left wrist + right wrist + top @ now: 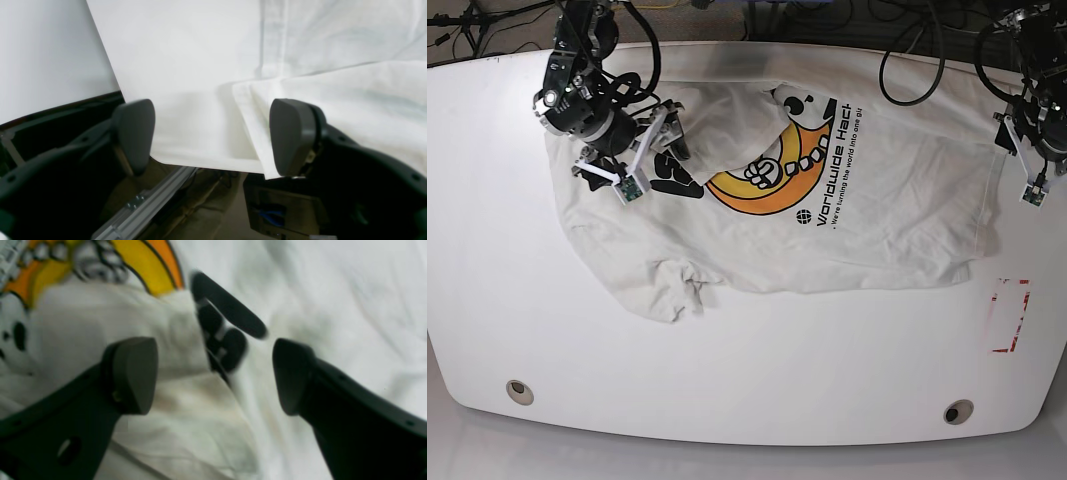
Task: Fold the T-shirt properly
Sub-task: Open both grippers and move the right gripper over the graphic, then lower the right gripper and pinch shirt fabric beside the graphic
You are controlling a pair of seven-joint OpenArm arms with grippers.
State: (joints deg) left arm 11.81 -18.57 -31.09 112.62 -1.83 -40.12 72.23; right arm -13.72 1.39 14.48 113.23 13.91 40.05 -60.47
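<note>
Shirt [867,215] lies spread but rumpled mid-table. Right gripper [649,150], upper left, gapes empty over a flopped sleeve; left gripper [211,136], upper right, wide open, empty at hem edge.

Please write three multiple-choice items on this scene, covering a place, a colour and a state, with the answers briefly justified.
1. Where is the right tool?
A. Over the T-shirt, beside its printed graphic
B. Off the table's near edge
C. On the red marking

2. Which colours fill the curved band of the graphic?
A. Blue and green
B. Yellow and orange
C. Pink and purple

3. How does the left tool stand?
A. Shut on a sleeve
B. Shut on nothing
C. Open, with nothing between its jaws

Answers:
1 A: the base view shows it over the cloth, next to the print.
2 B: the right wrist view shows yellow and orange bands.
3 C: the left wrist view shows the pads wide apart at the shirt's edge.
</note>
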